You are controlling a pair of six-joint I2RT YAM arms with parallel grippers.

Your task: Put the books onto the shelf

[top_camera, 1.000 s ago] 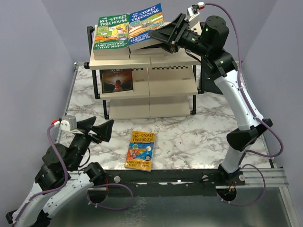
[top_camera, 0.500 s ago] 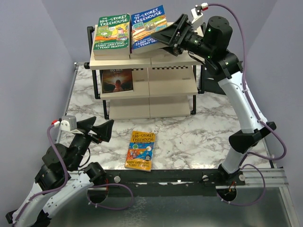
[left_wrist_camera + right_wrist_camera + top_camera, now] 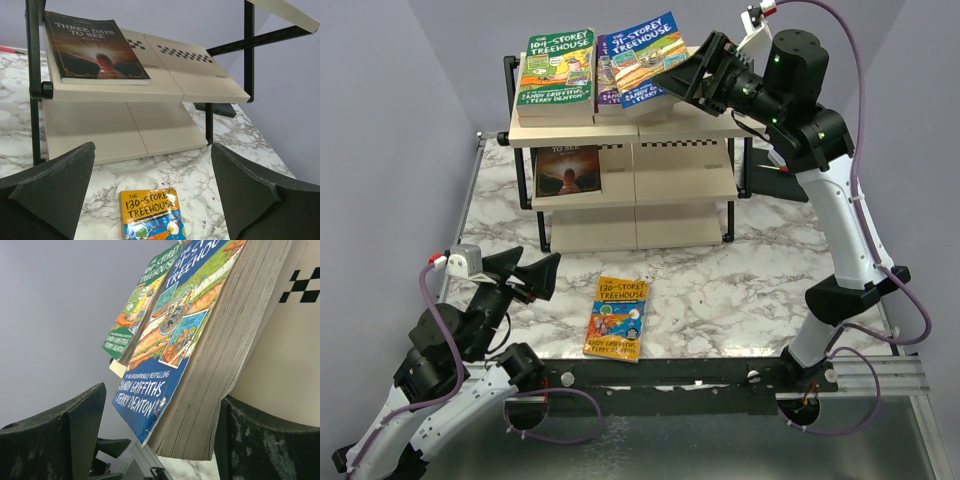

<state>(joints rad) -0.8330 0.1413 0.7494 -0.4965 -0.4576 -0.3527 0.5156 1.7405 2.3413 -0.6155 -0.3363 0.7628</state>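
The placing step seems to be finishing: the blue book (image 3: 642, 55) is lying atop the shelf (image 3: 680, 185), the right jaws standing spread around it (gripping nothing). Left jaws are gaping too; next is fetching the orange book (image 3: 618, 318) off the surface (image 3: 720, 290).

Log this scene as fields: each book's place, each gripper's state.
shelf, top tier: green book beside blue book, which lies on a purple book
middle tier: dark book
table: orange book, unshelved
left gripper: open, empty, high over table
right gripper: open, straddling blue book's corner
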